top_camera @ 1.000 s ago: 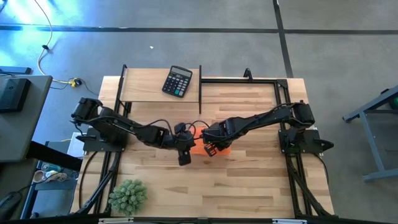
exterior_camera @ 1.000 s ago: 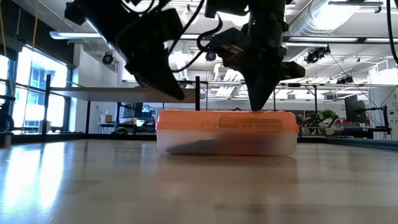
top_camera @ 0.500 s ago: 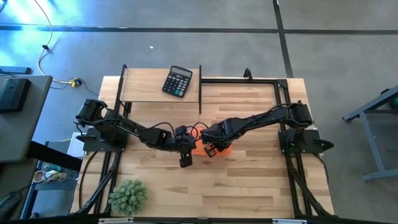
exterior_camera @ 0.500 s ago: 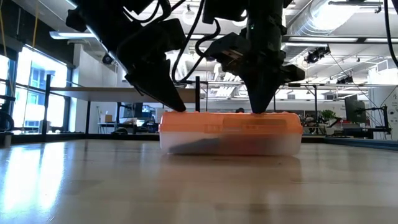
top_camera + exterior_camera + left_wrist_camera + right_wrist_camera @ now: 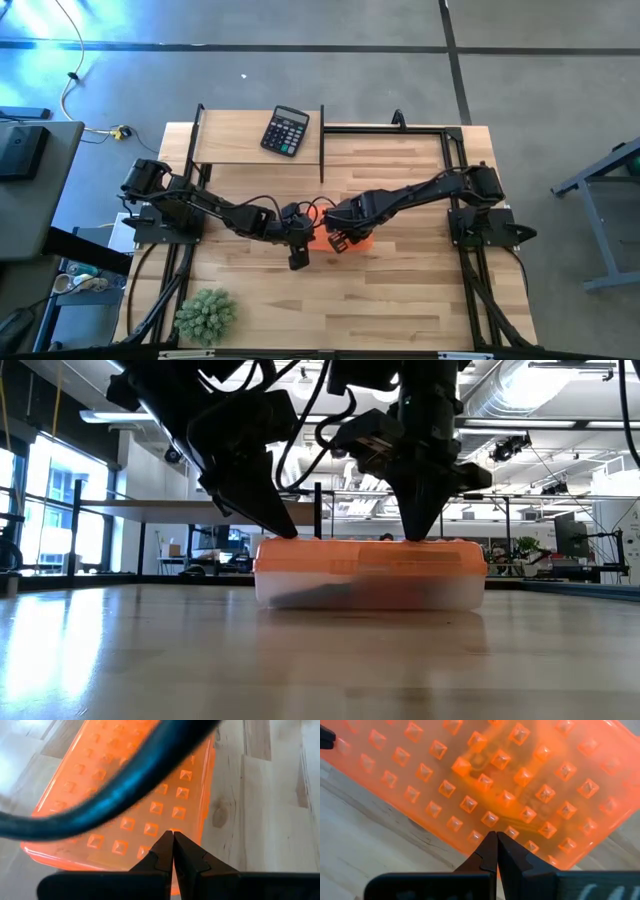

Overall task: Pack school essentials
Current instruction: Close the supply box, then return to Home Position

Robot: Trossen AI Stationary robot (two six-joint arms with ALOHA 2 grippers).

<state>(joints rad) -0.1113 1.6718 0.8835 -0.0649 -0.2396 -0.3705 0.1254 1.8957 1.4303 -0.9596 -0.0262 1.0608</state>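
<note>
A flat box with an orange studded lid [image 5: 370, 552] and clear walls [image 5: 370, 588] rests on its base at the table's middle [image 5: 318, 238]. Only a dark blur shows through the wall; the school essentials are hidden. My left gripper [image 5: 287, 534] is shut, with its tips at the lid's left end [image 5: 173, 834]. My right gripper [image 5: 420, 536] is shut, with its tips on the lid right of its middle [image 5: 496, 835]. Both point down from above. My left gripper presses its shut fingertips down on the orange lid near its left end [image 5: 150, 827], slanting down from above and from the table's left. The box stays flat on the table. My right gripper presses its shut fingertips down on the lid's studded top [image 5: 487, 819], from above and pointing down. The box lies flat under it.
A black calculator [image 5: 285, 131] lies on a raised wooden shelf at the far left. A spiky green plant [image 5: 205, 315] stands at the near left corner. A black metal frame [image 5: 385, 128] runs along the far edge. A dark cable [image 5: 115, 795] crosses the left wrist view.
My left gripper has come down until its shut tips met the lid's left end. The box has slid slightly toward the table's right. In the last half second nothing has moved.
</note>
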